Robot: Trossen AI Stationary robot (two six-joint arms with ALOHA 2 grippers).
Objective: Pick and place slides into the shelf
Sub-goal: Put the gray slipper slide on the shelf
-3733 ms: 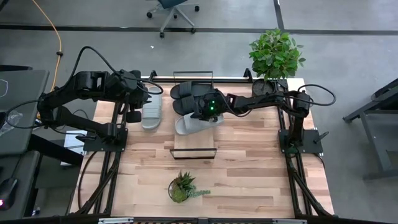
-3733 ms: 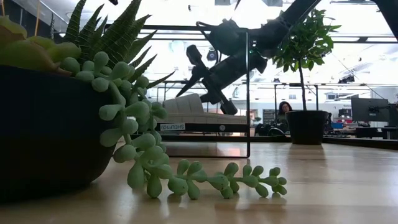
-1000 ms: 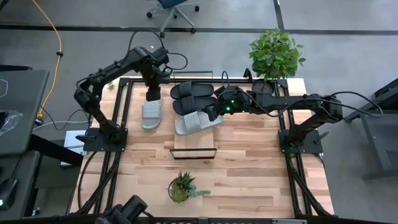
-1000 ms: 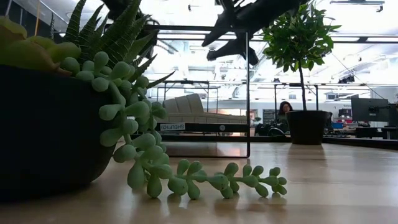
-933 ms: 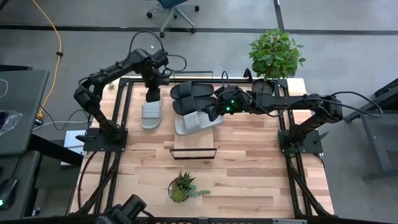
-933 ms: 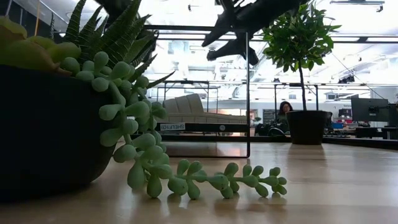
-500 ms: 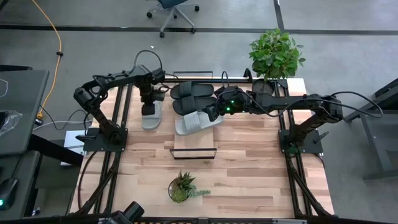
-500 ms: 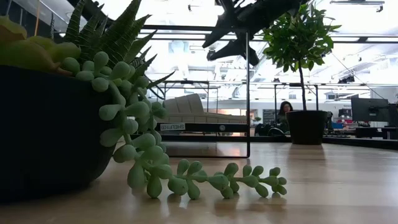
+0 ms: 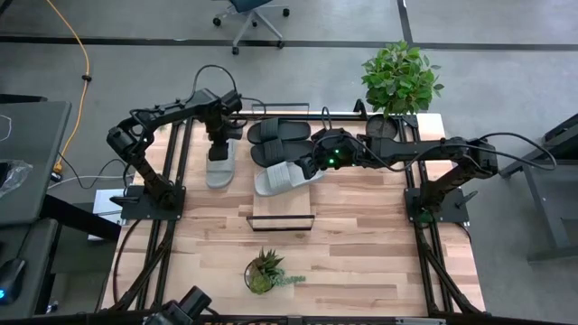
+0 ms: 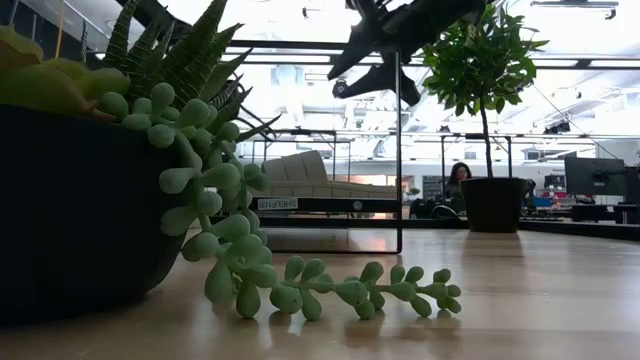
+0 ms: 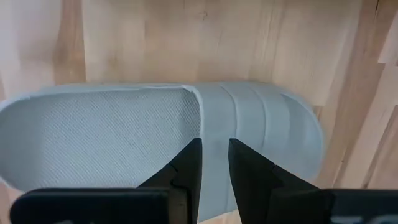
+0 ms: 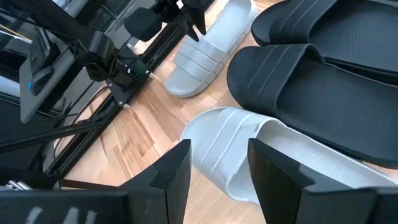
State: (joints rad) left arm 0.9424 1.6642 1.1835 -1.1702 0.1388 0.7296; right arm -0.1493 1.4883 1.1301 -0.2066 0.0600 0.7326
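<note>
Risk first: left gripper [image 11: 214, 165] hangs right over the light grey slip-on slide with the wide ribbed strap [image 9: 220, 161], jaws only narrowly parted and holding nothing, tips at the strap's edge beside the footbed. My read: with so slim a gap, a descent could land both tips on top of the strap rather than either side of it, pushing the slide down or skating it across the pale wooden tabletop [image 9: 361, 244] instead of gripping. It looks like it needs a wider opening before going lower.

Second risk: right gripper [image 12: 217, 165] hovers above the other light grey slide [image 9: 287, 176], jaws clearly apart, empty. That slide lies at an angle on the long light-wood shelf board with the thin black wire end frames [image 9: 282, 206], one end past the board's right edge, right beside the two black slides [image 9: 280, 138]. A nudge could likely tip it off the board or shove the black pair.

Orientation, from the high view:
- Left grey slide: off the shelf, on the tabletop just left of it, near the far edge. Long axis near-to-far; strap toward the near end under the gripper.
- Grey slide on shelf: long axis diagonal, strap end toward the left and near side.
- Black pair: side by side at the far end of the shelf, lying across it, a slight tilt.
</note>
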